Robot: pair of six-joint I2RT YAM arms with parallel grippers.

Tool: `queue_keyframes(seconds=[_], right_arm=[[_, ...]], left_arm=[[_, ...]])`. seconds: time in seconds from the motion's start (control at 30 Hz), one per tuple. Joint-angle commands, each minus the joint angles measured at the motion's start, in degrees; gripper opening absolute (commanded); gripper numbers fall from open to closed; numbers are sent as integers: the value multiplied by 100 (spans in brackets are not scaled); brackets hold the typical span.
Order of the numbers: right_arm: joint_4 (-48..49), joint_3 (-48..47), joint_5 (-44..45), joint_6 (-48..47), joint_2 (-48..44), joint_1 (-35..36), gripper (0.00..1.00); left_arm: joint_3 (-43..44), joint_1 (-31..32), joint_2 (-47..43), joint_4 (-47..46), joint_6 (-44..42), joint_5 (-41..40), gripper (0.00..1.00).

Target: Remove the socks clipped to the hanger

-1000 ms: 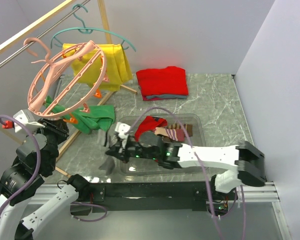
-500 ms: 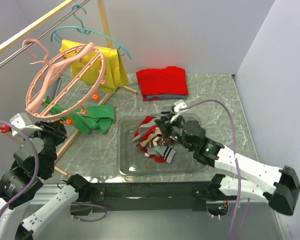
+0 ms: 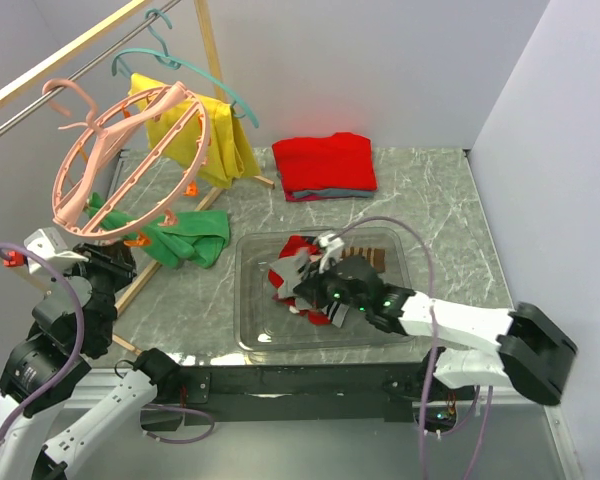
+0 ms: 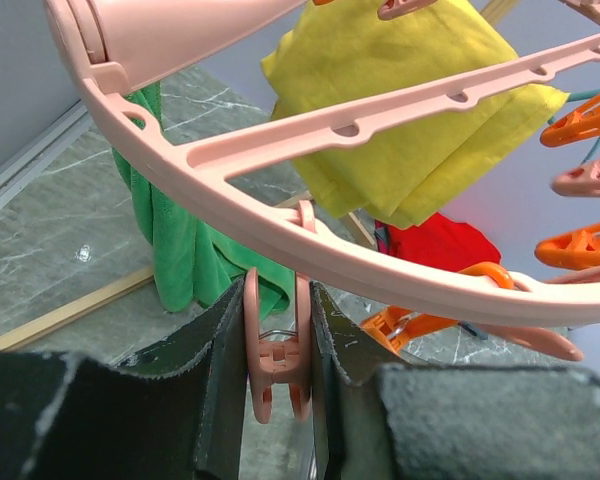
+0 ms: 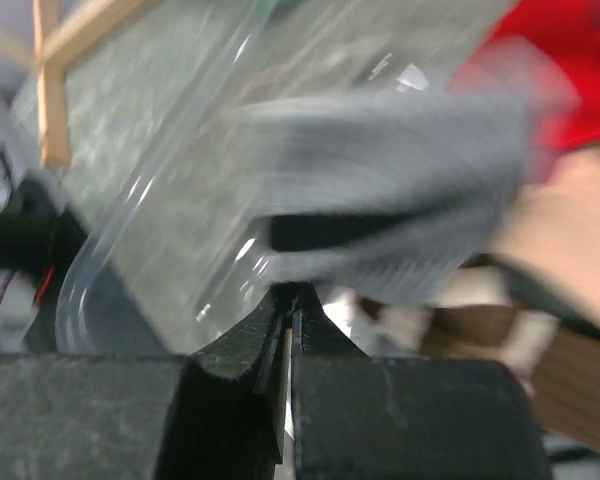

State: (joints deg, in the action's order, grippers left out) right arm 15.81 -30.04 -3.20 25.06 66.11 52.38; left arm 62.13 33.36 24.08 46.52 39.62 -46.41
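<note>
Socks (image 3: 296, 246) sit heaped in the clear tray (image 3: 260, 330), under our right gripper (image 5: 285, 322). Its fingers are drawn together with a blurred grey sock (image 5: 380, 190) at their tips; whether it is pinched we cannot tell. Our left gripper (image 4: 277, 310) squeezes a pink clip (image 4: 277, 380) on the hanger (image 4: 380, 265), presumably to spring it. We see no socks left on the hanger, so the tray looks like the drop place.

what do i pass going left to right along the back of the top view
pink ring hanger → yellow shirt → folded red garment. The teal coat hanger overlaps the first two, so it is left out.
</note>
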Motion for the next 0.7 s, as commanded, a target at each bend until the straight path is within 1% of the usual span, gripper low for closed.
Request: queue_keyframes(seconds=[0.0,0.03,0.07,0.13,0.17,0.2,0.23,0.27,0.3,0.33,0.4,0.43,0.47,0.53,0.57,0.6,0.63,0.67], right_arm=[[476,-572,-454,254,657,404,4],[449,-738,-418,289,754,465,7],[432,-809,-392,306,920,457,10],[440,-924,-322,447,1070,466,19],[440,-951,-313,517,1202,466,24],[440,-968,-313,544,1255,466,33],[440,-968,-278,561,1316,457,38],[423,-960,-243,570,1326,457,42],[396,-925,-207,570,1317,449,48],[335,-916,-111,553,1239,457,49],[221,-872,-6,430,1124,440,57],[99,-872,134,395,950,431,57],[28,-854,223,307,861,431,60],[-156,-802,311,210,563,431,64],[-201,-775,520,140,457,431,66],[-236,-714,583,114,360,431,70],[-289,-679,636,96,176,422,71],[-298,-644,706,52,96,422,74]], left_arm=[[18,12,-61,-65,-68,18,24],[27,12,-78,-21,-51,10,26],[36,12,-96,-3,-50,27,30],[62,12,-140,41,-50,62,34],[80,12,-157,41,-50,114,39],[115,12,-175,67,-59,141,43],[141,12,-184,111,-51,185,46],[168,12,-184,138,-50,229,56],[220,12,-193,164,-42,264,61],[247,12,-201,182,-85,325,64],[308,12,-245,164,-173,553,73],[326,12,-272,164,-217,615,76],[335,21,-298,147,-261,703,82],[405,21,-386,120,-419,1054,86],[449,12,-421,138,-454,1177,91],[510,12,-482,103,-490,1309,94],[546,12,-518,50,-647,1745,96],[555,21,-561,-20,-735,1993,99]])
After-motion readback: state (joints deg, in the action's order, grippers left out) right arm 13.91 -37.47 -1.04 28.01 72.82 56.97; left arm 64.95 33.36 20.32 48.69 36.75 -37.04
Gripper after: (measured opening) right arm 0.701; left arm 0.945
